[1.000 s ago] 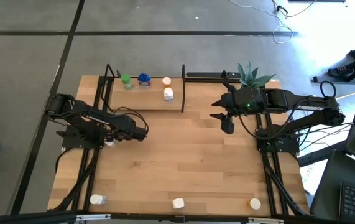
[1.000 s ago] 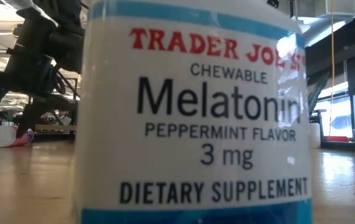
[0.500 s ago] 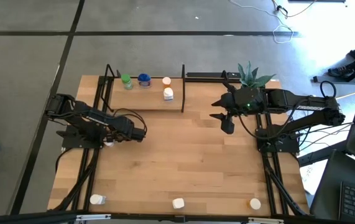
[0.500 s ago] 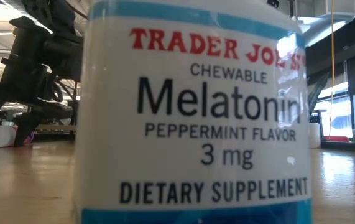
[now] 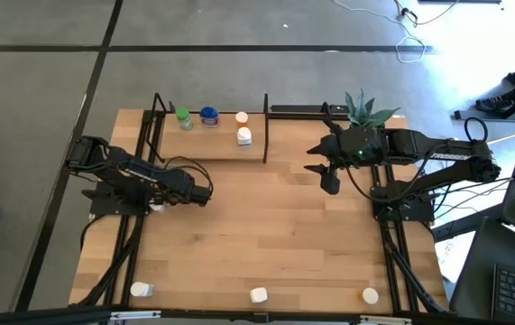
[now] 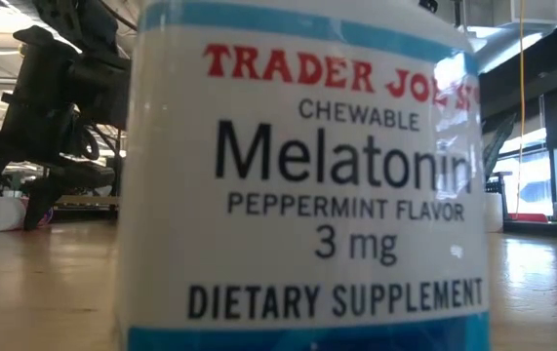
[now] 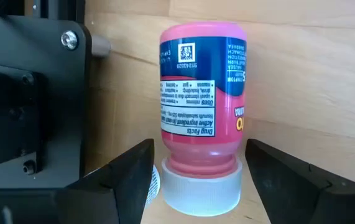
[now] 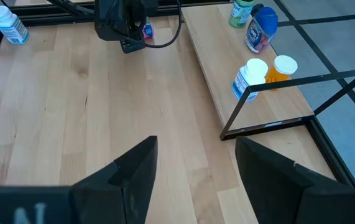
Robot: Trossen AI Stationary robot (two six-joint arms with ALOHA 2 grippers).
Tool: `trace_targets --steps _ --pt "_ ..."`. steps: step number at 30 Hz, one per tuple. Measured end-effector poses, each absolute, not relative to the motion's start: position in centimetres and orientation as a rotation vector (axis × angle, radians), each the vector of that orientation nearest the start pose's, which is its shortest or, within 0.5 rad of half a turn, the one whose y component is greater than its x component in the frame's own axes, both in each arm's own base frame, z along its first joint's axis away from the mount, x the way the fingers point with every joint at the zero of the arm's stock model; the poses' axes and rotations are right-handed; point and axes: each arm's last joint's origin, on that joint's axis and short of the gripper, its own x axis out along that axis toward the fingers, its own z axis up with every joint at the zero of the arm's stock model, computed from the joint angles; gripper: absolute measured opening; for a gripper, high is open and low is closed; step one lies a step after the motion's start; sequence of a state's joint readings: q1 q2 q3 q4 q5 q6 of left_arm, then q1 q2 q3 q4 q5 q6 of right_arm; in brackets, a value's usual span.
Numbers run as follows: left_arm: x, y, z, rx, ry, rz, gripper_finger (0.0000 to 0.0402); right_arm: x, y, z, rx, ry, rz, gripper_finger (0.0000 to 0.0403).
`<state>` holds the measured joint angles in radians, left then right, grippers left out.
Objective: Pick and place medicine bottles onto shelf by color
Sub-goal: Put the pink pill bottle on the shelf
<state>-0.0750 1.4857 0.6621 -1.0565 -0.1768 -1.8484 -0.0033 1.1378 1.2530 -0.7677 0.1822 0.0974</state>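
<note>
A pink bottle (image 7: 202, 106) with a white cap (image 7: 196, 186) lies on its side on the table beside the left arm's base; it also shows in the high view (image 5: 157, 208) and the low view (image 6: 5, 213). My left gripper (image 7: 199, 180) is open and low over the table, with one finger on each side of the cap. My right gripper (image 5: 328, 181) is open and empty above the table, to the right of the shelf (image 5: 212, 144). On the shelf stand a green bottle (image 5: 183, 118), a blue one (image 5: 208, 116), an orange one (image 5: 242, 117) with a white cap and a white one (image 5: 244, 137).
Two white bottles and an orange one with a white cap stand along the near edge (image 5: 140, 290), (image 5: 258, 295), (image 5: 370, 295). The middle one, a Melatonin bottle (image 6: 307, 175), fills most of the low view. A potted plant (image 5: 365, 108) stands at the far right. Black shelf posts (image 5: 265, 126) rise beside the board.
My left gripper has gone down and a little toward the table's left edge, closing in on the pink bottle, then kept still. The bottle has not moved.
</note>
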Motion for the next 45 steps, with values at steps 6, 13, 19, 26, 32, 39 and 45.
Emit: trace_targets --steps 6,13,19,26,32,39,45 --pt "17.9 -0.8 13.6 -1.024 1.14 1.634 0.025 22.2 -0.6 37.2 0.035 0.641 -0.21 0.0218" --pt "18.3 -0.9 13.6 -1.05 1.12 1.611 0.025 22.2 -0.6 37.2 0.035 0.641 -0.211 0.0218" --pt "18.4 -0.9 13.5 -1.058 1.113 1.598 0.025 22.2 -0.6 37.2 0.038 0.641 -0.212 0.0218" --pt "18.5 -1.2 13.5 -1.046 1.098 1.572 0.025 22.2 -0.6 37.2 0.036 0.641 -0.212 0.0218" --pt "18.7 -1.2 13.5 -1.043 1.099 1.543 0.025 22.2 -0.6 37.2 0.035 0.641 -0.211 0.0218" --pt "18.8 -1.2 13.4 -1.047 1.094 1.533 0.0249 22.2 -0.6 37.2 0.035 0.641 -0.211 0.0218" --pt "19.0 -1.2 13.4 -1.056 1.082 1.524 0.0229 22.2 -0.6 37.2 0.035 0.641 -0.211 0.0218"
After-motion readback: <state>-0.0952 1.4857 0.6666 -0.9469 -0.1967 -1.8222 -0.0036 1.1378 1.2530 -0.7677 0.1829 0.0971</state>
